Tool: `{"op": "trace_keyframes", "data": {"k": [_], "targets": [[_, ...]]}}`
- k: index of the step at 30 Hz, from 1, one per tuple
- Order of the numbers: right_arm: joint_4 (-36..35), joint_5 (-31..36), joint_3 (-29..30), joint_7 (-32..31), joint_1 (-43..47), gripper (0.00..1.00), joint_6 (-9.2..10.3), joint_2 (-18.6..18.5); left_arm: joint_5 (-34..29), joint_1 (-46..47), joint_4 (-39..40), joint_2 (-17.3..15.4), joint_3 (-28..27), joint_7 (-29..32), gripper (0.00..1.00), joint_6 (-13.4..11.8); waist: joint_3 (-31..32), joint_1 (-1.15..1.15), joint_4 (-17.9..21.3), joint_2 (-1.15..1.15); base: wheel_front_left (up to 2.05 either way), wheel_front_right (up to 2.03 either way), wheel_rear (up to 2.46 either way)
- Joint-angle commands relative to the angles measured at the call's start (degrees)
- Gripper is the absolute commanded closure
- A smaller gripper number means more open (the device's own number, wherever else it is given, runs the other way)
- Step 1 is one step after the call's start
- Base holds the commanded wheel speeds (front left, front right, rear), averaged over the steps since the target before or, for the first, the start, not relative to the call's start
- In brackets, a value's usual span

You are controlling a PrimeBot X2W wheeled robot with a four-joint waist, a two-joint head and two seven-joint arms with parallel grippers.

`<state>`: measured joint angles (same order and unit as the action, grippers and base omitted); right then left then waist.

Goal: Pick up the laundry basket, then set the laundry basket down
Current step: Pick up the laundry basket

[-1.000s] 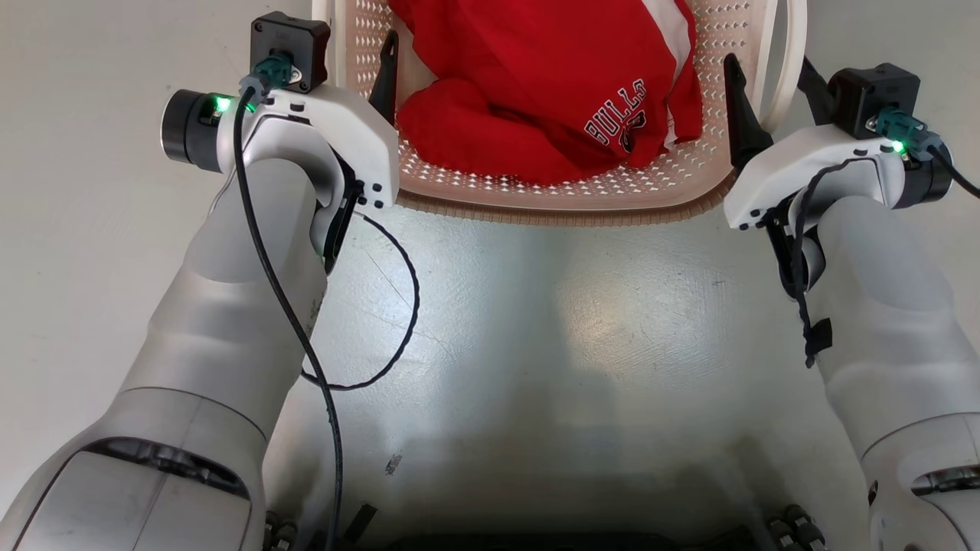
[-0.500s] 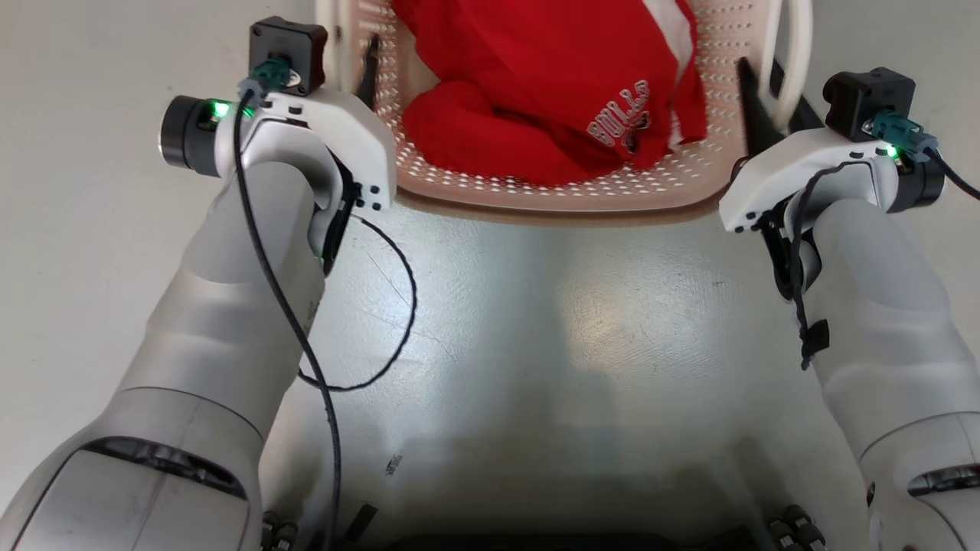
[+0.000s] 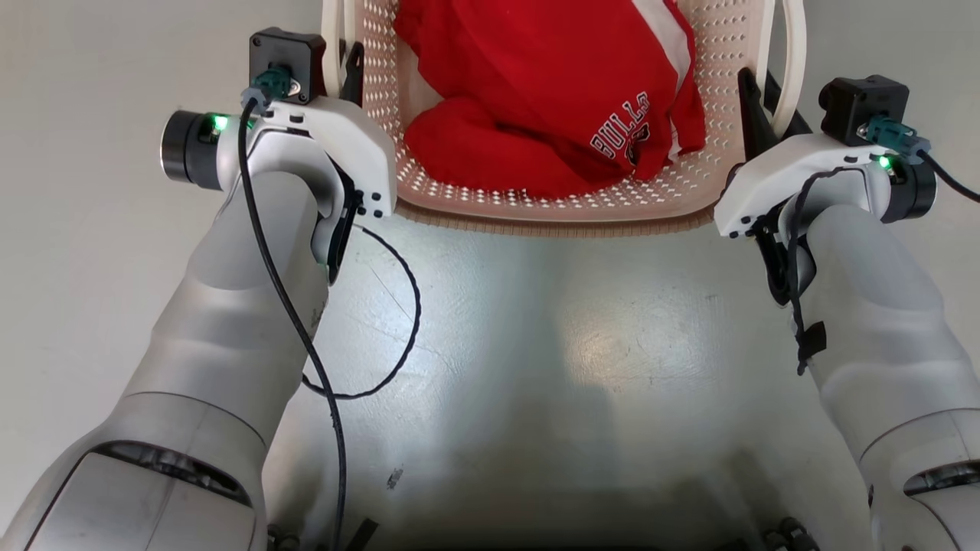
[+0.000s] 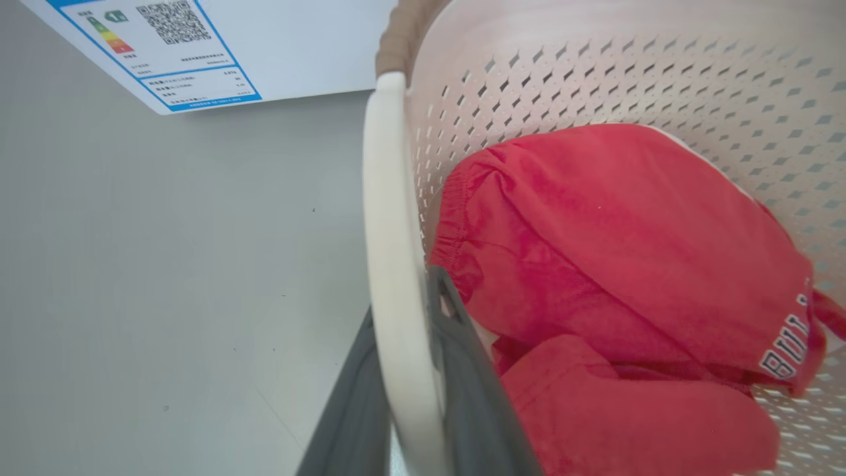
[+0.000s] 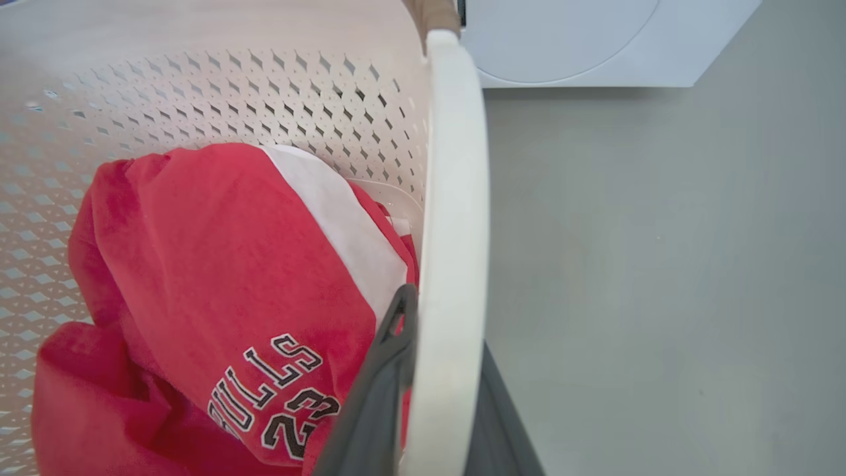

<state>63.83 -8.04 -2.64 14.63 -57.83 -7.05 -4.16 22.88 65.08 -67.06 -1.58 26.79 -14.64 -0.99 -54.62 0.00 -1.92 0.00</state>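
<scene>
The laundry basket (image 3: 551, 222) is cream, perforated, with a brown woven rim, and stands on the floor between my arms. A red jersey (image 3: 536, 92) lies inside it. My left gripper (image 3: 342, 69) is shut on the basket's left white loop handle (image 4: 386, 198), which runs between the two dark fingers (image 4: 469, 396). My right gripper (image 3: 766, 103) is shut on the right loop handle (image 5: 456, 165), pinched between its fingers (image 5: 377, 383). In the wrist views the left gripper (image 4: 403, 297) and right gripper (image 5: 443, 324) each hold a handle upright.
A white washing machine (image 5: 562, 39) stands just beyond the basket, its energy label (image 4: 165, 46) showing on the left side. Grey floor (image 3: 551, 344) lies between my arms and on both sides of the basket.
Both grippers have gone from wide open to shut on the loop handles. The handles still stand upright between the fingers, and the basket has shifted slightly.
</scene>
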Motion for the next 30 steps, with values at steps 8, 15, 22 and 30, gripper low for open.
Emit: {"op": "trace_keyframes", "data": {"k": [8, 15, 22, 30], "targets": [[3.19, -2.57, -5.18, 0.37, 2.85, 1.00, -0.44, 1.28, 4.59, -3.64, -2.29, -1.30, 2.78, 0.46, 1.00, 0.51, 6.02, 0.00, -0.35, 0.00, 0.00, 0.00, 0.00], [7.06, -6.34, -9.67, 0.14, 4.24, 1.00, -0.44, 1.28, 7.49, -7.07, -4.07, -1.30, 5.07, 2.22, 1.00, 0.47, 12.26, 0.00, -0.18, 0.00, 0.00, 0.00, 0.00], [8.70, -11.72, -15.21, -3.14, 7.73, 1.00, -0.44, 1.28, 10.77, -12.19, -5.14, -1.30, 7.44, 5.43, 1.00, 0.26, 20.87, 0.00, 0.19, 0.00, 0.00, 0.00, 0.00], [9.42, -17.69, -20.63, -8.26, 13.82, 1.00, -0.44, 1.28, 14.52, -18.65, -5.00, -1.30, 10.98, 8.21, 1.00, -0.41, 31.53, 0.00, 0.57, 0.00, 0.00, 0.00, 0.00]]}}
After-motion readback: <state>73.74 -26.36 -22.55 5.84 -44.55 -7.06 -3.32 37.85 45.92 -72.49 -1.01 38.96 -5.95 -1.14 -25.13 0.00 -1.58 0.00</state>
